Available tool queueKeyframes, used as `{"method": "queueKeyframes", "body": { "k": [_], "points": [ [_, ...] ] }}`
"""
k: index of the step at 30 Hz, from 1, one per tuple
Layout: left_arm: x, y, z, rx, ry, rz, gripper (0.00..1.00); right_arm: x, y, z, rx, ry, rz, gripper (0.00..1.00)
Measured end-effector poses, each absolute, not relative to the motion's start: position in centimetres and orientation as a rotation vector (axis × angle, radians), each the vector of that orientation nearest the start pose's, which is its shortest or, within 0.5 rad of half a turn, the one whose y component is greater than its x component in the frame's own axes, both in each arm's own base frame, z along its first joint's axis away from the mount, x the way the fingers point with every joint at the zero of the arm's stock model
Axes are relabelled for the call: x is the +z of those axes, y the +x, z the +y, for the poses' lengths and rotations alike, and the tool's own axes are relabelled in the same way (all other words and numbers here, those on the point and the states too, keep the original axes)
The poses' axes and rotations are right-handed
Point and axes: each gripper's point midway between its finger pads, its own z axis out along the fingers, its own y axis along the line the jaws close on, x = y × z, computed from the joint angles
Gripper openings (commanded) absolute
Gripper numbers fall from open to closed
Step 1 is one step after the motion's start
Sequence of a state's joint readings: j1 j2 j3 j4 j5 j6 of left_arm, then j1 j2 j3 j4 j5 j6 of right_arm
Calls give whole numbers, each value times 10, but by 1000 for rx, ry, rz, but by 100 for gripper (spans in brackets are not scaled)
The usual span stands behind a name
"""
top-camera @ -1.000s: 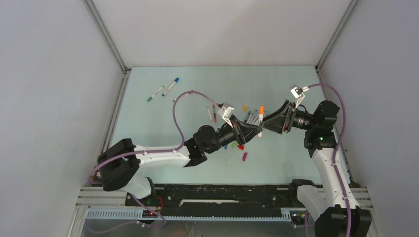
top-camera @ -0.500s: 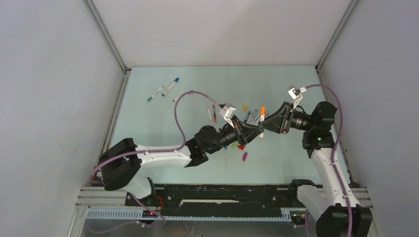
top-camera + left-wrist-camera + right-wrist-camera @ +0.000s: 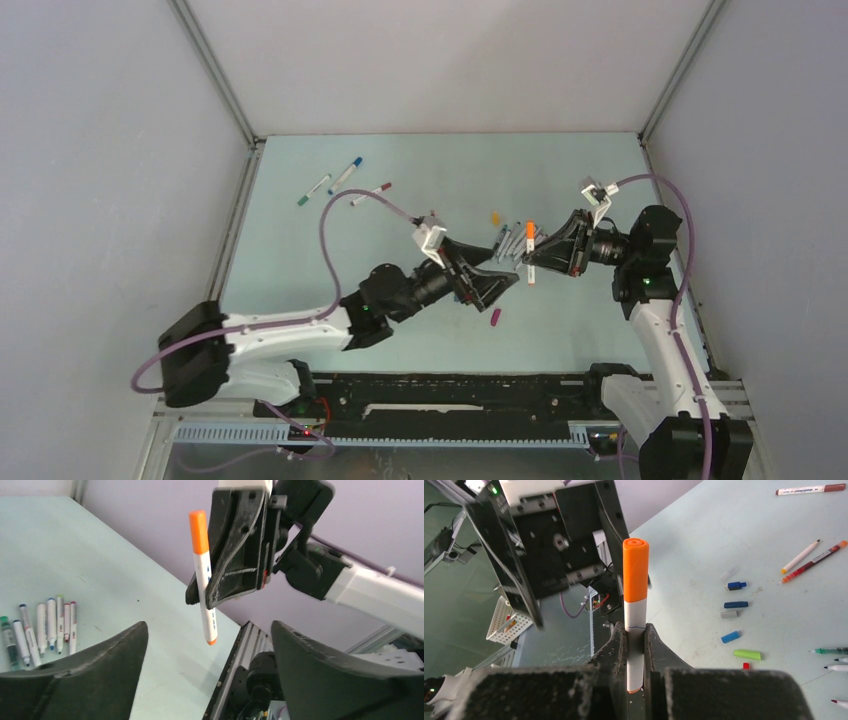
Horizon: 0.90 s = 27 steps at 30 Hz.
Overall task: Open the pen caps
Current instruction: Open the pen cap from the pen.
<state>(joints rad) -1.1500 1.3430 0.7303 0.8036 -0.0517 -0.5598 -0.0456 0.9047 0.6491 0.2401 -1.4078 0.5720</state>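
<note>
A white pen [image 3: 634, 630] with an orange pen cap [image 3: 635, 570] on its top end stands upright in my right gripper [image 3: 636, 628], which is shut on the barrel. From above, this pen [image 3: 530, 252] hangs over the table with the right gripper [image 3: 532, 266] round its lower half. My left gripper [image 3: 505, 283] stands open just left of it, holding nothing. In the left wrist view the pen [image 3: 204, 580] is in front of the left gripper [image 3: 208, 627], apart from both fingers. Loose pen caps lie on the table: blue [image 3: 736, 585], grey [image 3: 729, 614], green [image 3: 747, 654].
A row of uncapped pens [image 3: 42, 630] lies on the mat behind the grippers. Three capped pens [image 3: 346, 174] lie at the far left. A magenta cap [image 3: 495, 318] and a yellow cap [image 3: 495, 216] lie near the middle. Side walls enclose the table.
The left gripper has opened, let go of the orange pen and drawn back to the left. The right gripper has shut on the pen's barrel.
</note>
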Motion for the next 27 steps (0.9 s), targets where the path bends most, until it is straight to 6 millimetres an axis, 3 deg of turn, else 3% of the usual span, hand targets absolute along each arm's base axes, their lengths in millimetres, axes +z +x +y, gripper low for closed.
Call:
{"method": "queueKeyframes", "body": {
  "k": [7, 11, 14, 19, 24, 27],
  "points": [
    [342, 178, -349, -1297, 271, 1376, 100, 269, 189, 164, 1461, -779, 1622, 0],
    [342, 198, -334, -1297, 210, 1400, 100, 263, 186, 162, 1453, -812, 1605, 0],
    [331, 204, -338, -1320, 202, 1447, 100, 260, 184, 162, 1450, -824, 1600, 0],
    [307, 200, -366, -1397, 253, 1544, 100, 254, 181, 162, 1460, -833, 1598, 0],
    [302, 200, -389, -1454, 275, 1565, 98, 246, 180, 162, 1492, -821, 1613, 0],
    [303, 197, -403, -1480, 294, 1551, 91, 245, 180, 162, 1502, -822, 1614, 0]
  ]
}}
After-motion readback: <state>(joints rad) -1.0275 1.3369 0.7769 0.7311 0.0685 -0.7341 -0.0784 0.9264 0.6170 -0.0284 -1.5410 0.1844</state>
